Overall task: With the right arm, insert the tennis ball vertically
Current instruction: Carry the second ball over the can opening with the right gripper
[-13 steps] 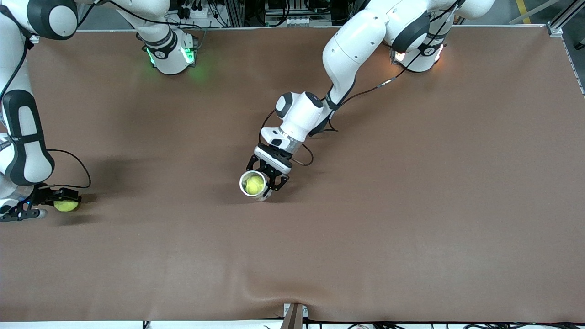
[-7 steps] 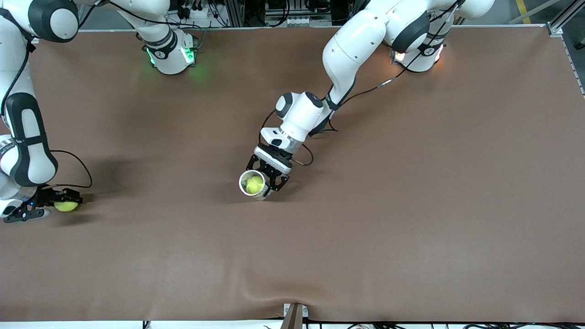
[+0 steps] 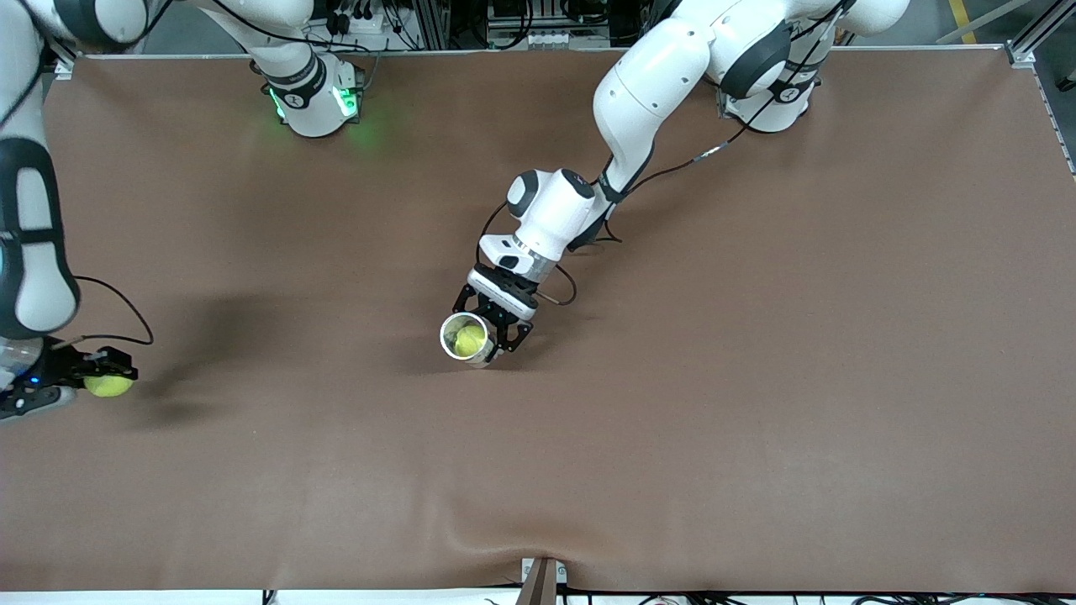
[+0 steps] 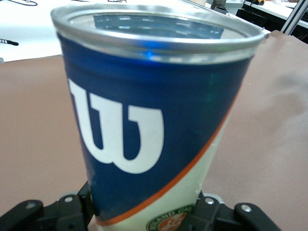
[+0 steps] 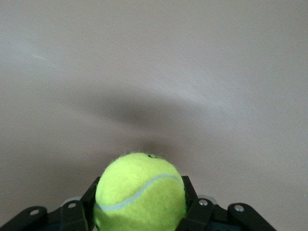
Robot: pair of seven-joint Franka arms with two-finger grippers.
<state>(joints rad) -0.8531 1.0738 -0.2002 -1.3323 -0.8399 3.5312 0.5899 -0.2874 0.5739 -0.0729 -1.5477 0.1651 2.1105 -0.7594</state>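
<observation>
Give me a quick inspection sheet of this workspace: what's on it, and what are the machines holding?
Surface: brown table cover, wrinkled at the camera edge.
Job's things: tennis ball; open can, upright mid-table, another ball inside.
Clutter: nothing seen.
Tools: right tool grips the tennis ball at the right arm's end; left tool clasps the can.
Cables: black leads run along both arms.
Surroundings: racks and wiring past the arm bases.
</observation>
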